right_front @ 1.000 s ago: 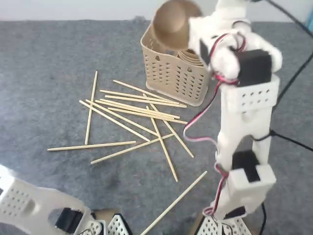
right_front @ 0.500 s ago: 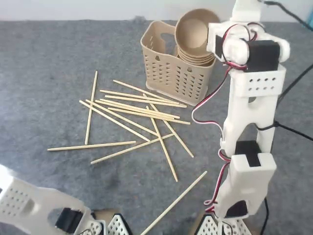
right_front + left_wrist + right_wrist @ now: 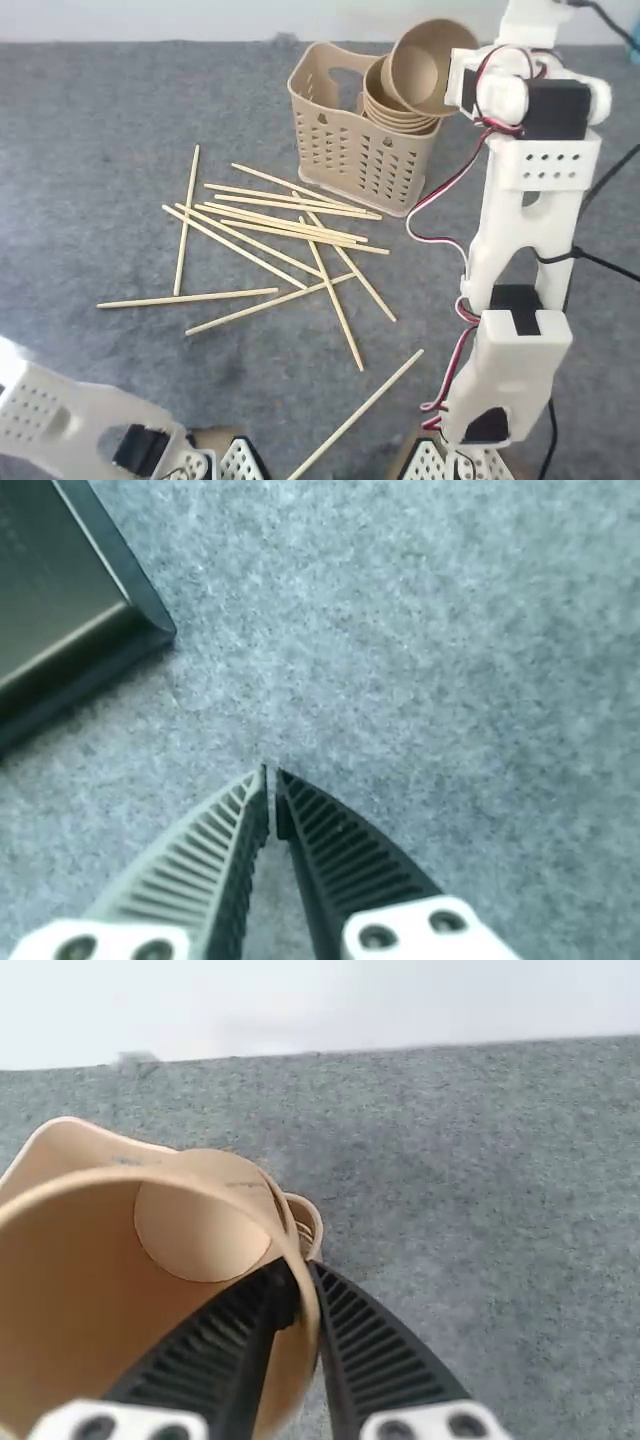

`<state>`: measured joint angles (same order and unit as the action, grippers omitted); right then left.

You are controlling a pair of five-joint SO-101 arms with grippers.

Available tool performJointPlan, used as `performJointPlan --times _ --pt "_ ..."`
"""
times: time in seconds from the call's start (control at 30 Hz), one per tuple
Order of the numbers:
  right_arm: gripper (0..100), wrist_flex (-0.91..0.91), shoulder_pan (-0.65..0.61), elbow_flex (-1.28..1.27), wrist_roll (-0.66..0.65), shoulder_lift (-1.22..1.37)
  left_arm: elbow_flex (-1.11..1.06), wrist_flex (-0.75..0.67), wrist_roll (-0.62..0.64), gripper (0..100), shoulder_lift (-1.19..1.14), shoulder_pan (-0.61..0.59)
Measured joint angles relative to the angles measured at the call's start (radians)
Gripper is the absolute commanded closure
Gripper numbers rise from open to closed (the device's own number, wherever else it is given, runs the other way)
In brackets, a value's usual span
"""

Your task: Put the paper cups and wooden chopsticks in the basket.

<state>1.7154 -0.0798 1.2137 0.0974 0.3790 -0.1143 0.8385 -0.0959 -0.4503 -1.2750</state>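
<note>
One paper cup pinched by right gripper, chopsticks strewn beside basket

The high camera looks down over the mat from behind the arms, each wrist camera peers closely past its fingertips, and the right shares the paper cup with it.
</note>
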Motion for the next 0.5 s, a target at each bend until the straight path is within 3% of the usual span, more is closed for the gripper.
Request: performJointPlan --times 0.13,0.3,0.5 --pt "95.8 -0.011 -0.003 0.0 0.0 0.005 0.0 0.0 0.0 98 0.0 0.0" --pt "76.4 -0.055 -0.037 0.002 0.0 0.037 0.0 0.0 0.0 98 0.0 0.0" --pt "77.8 -0.092 -0.075 0.04 0.044 0.035 0.0 0.0 0.0 98 0.0 0.0"
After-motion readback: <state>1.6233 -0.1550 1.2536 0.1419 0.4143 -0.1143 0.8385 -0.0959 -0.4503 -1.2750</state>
